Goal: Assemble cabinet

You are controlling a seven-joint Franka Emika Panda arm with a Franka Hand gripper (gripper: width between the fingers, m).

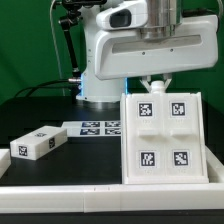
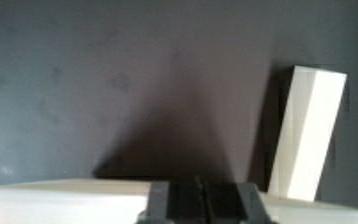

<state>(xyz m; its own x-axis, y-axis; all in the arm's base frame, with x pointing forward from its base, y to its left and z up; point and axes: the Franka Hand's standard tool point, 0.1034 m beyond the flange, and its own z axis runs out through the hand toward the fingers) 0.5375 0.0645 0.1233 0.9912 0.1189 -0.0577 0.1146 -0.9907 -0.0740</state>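
The white cabinet (image 1: pixel 160 135) lies at the exterior view's right, its two-panel front with black-and-white tags facing the camera. My gripper (image 1: pixel 153 86) is at its far top edge, under the white robot body. In the wrist view the dark fingers (image 2: pixel 186 203) stand close together with only a thin dark line between them. They are right over the cabinet's white surface (image 2: pixel 69 202); no panel shows between them. A loose white block (image 1: pixel 38 143) with tags lies on the table at the exterior view's left. It does not show in the wrist view (image 2: pixel 306 130).
The marker board (image 1: pixel 100 127) lies flat on the black table between the block and the cabinet. A white rail (image 1: pixel 100 188) runs along the table's front edge, and the cabinet's lower edge rests near it. The robot's base (image 1: pixel 100 75) stands behind.
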